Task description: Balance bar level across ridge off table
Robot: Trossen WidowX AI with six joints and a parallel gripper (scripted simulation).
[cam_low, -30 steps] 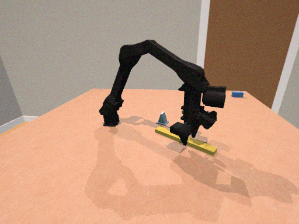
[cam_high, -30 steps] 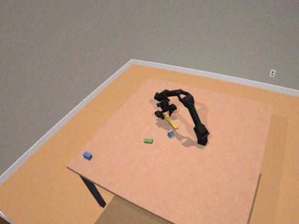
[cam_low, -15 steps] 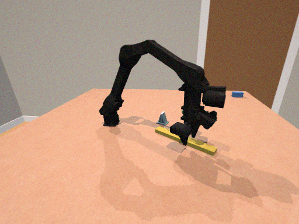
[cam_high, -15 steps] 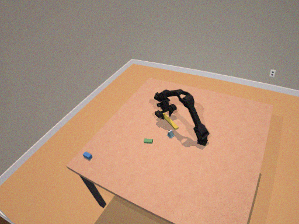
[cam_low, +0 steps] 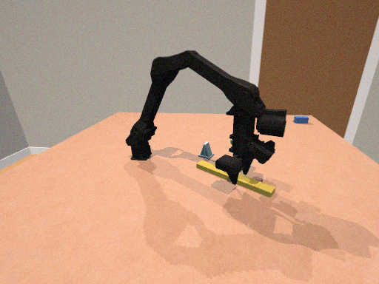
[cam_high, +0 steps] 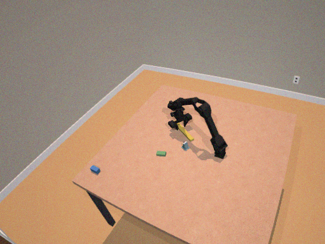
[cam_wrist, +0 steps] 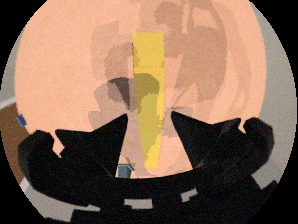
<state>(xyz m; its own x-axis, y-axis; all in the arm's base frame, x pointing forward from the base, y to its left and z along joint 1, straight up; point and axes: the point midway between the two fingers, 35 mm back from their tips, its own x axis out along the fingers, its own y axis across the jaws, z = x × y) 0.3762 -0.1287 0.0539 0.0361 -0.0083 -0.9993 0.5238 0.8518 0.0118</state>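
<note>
Open tool point(cam_low: 240, 178) seemingly straddling flat yellow bar point(cam_low: 255, 185), ridge point(cam_low: 206, 150) behind

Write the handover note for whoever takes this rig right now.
Claw: open, low over the yellow bar, one finger on each side, holding nothing.
Bar: lying flat on the table, not lifted.
Ridge: small grey-blue wedge standing apart from the bar's near end, nothing on it.
Done: claw lined up over the bar.
Left: close, lift, carry to the ridge, set it level, release.
</note>
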